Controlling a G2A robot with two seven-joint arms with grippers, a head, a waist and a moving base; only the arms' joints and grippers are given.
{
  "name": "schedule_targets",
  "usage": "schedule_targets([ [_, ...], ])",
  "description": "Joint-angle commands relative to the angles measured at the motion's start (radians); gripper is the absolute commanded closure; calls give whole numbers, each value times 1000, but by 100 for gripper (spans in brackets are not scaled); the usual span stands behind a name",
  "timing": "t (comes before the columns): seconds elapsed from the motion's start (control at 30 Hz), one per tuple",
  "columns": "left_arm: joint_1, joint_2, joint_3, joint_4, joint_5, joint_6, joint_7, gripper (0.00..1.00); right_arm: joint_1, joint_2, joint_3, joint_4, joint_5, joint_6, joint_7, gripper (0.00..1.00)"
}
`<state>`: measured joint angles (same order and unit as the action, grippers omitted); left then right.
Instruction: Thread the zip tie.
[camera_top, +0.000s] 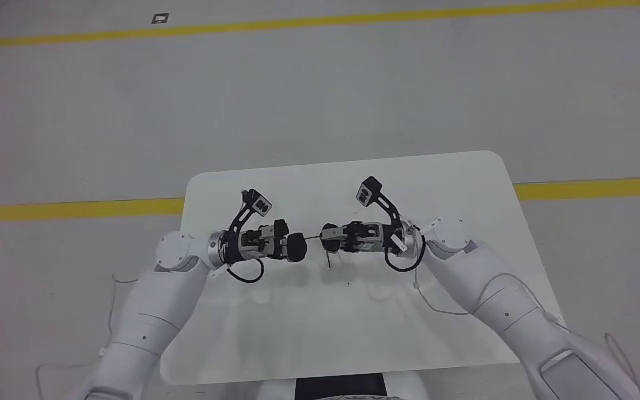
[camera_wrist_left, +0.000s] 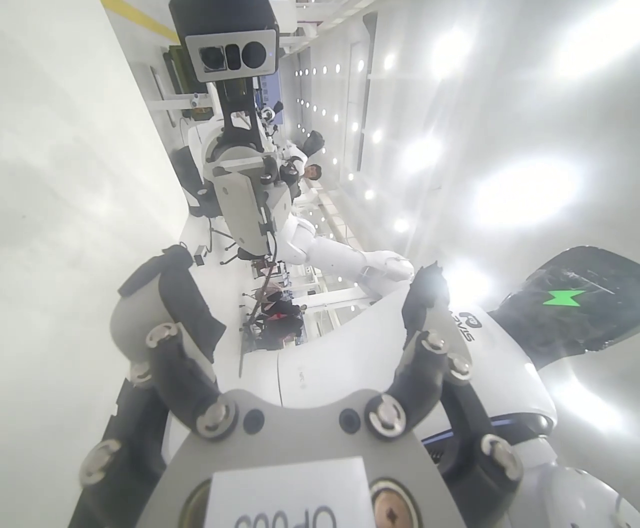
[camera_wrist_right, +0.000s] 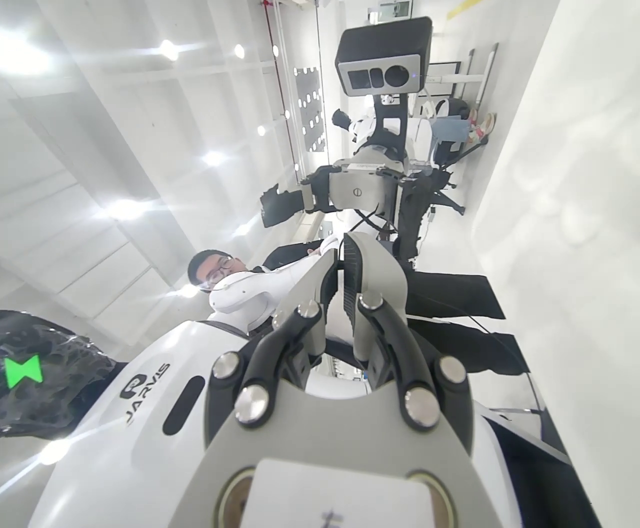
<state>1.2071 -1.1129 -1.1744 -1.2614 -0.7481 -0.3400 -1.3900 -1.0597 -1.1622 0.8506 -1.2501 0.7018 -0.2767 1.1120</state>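
**A:** ok so where's the zip tie (camera_top: 318, 237) at?

**B:** Up in the air over the middle of the table (camera_top: 470, 190). It's just a thin dark strip. The right gripper (camera_wrist_right: 341, 257) has its fingers pressed together on one end. The free end pokes at the left gripper (camera_top: 301, 245), whose fingers are spread wide. Can't tell if the tip touches it.

**A:** and the surface? the room?

**B:** The table is plain white with rounded corners. Past it is pale grey floor (camera_top: 350, 90), with a yellow line (camera_top: 90, 209) coming out on both sides of the table. There's a second yellow line (camera_top: 300, 22) way farther back, and a small dark-edged square marker (camera_top: 160, 17) near it. The wrist views catch white walls and bright ceiling lights (camera_wrist_left: 525, 190).
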Motion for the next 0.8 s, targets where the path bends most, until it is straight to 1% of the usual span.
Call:
schedule_targets([
  [0.0, 0, 0, 0, 0, 0, 0, 0, 0, 0, 0, 0, 0, 3, 0, 0, 100],
  [0.03, 0, 0, 0, 0, 0, 0, 0, 0, 0, 0, 0, 0, 3, 0, 0, 100],
  [0.1, 6, 0, 6, -17, 11, 8, 37, 0, -5, 0, 1, -5, 2, 2, -13, 100],
  [0.17, 11, 1, 8, -28, 18, 11, 52, 0, -15, 0, 5, -24, -11, 9, -39, 100],
  [0.3, 15, 4, 8, -37, 25, 8, 63, 0, -30, 1, 18, -36, -32, 14, -75, 100],
  [0.43, 15, 8, 8, -36, 36, 9, 64, 0, -42, 2, 34, -42, -42, 15, -101, 100],
  [0.6, 16, 11, 10, -36, 32, 4, 72, 0, -52, 1, 41, -56, -43, 28, -92, 100],
  [0.77, 16, 11, 11, -37, 29, 2, 71, 0, -50, -1, 38, -66, -46, 30, -54, 100],
])
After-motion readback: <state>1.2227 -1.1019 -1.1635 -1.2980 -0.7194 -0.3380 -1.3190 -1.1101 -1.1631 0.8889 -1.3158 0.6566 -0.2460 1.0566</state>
